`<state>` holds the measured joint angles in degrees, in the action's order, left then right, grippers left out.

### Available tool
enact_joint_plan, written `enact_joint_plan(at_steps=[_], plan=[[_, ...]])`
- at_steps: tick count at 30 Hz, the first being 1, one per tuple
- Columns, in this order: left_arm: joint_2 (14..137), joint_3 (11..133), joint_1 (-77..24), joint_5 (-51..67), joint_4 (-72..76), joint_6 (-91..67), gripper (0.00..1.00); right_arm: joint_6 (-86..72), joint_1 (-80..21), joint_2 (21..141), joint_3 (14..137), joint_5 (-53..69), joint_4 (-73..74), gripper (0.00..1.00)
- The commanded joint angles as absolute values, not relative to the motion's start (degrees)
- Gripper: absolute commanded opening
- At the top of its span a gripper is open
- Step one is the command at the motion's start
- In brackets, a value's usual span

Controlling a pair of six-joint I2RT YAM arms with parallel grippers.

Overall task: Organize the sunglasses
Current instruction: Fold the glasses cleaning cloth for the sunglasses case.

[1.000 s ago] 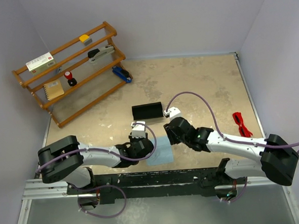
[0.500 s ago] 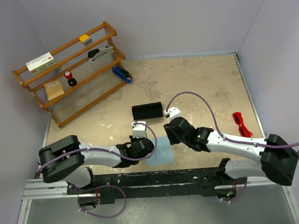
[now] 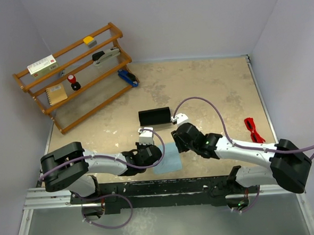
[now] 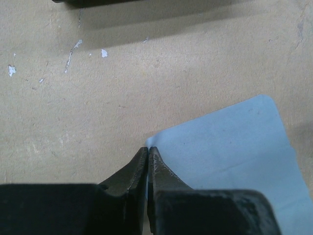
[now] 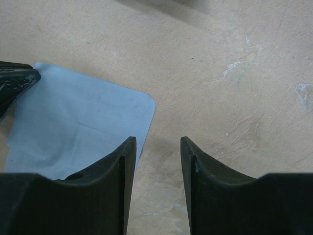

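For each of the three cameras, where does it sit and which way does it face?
Top external: high behind the bases, looking down on the table; left arm and right arm show whole.
Left wrist: facing down and forward; left hand shut at the blue cloth corner.
Right wrist: facing down; right hand open over the cloth's edge.
Shared: both wrist views show the cloth.

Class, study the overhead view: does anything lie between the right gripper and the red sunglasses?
Nothing visible does. The sunglasses lie near the right wall, and only bare table separates them from the right gripper, which is open at the corner of the blue cloth.
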<state>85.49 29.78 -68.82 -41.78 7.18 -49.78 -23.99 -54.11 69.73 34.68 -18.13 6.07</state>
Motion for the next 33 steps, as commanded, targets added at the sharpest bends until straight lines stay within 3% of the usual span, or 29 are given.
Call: enact_joint_plan(at_steps=[1, 33], plan=[[84.09, 30.72, -69.17, -43.18, 6.38, -47.94, 0.00, -23.86, -53.79, 70.41, 36.20, -17.51, 4.65, 0.44], [81.80, 28.30, -68.11, -42.13, 9.63, -42.98, 0.00, -22.13, -51.24, 83.48, 40.15, -11.89, -4.28, 0.44]])
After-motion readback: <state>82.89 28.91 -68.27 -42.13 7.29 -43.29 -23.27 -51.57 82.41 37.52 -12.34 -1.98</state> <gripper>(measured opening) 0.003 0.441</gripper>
